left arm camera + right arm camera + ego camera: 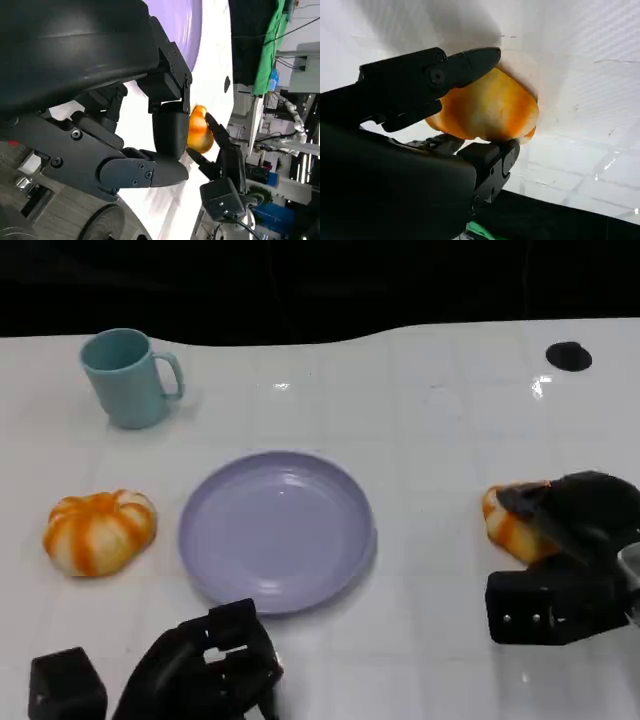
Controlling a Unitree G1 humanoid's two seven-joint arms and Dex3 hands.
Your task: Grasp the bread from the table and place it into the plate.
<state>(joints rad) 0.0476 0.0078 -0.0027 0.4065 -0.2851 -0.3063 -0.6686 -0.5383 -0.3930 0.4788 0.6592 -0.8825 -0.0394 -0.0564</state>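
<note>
An orange-and-white bread roll [512,528] is to the right of the lavender plate [278,530]. My right hand [565,560] is closing around this roll, with fingers [445,72] on both sides of the bread roll [490,107]. I cannot tell whether the roll touches the table. A second, similar bread roll [99,531] lies left of the plate, untouched. My left hand [205,665] hovers near the front edge below the plate, fingers curled in and holding nothing. The left wrist view shows the bread roll [199,131] and my right hand [222,165] beyond the plate [187,25].
A teal mug [128,377] stands at the back left. A small black round mark [568,356] sits at the back right near the table's far edge. Bare white table lies between the plate and the right roll.
</note>
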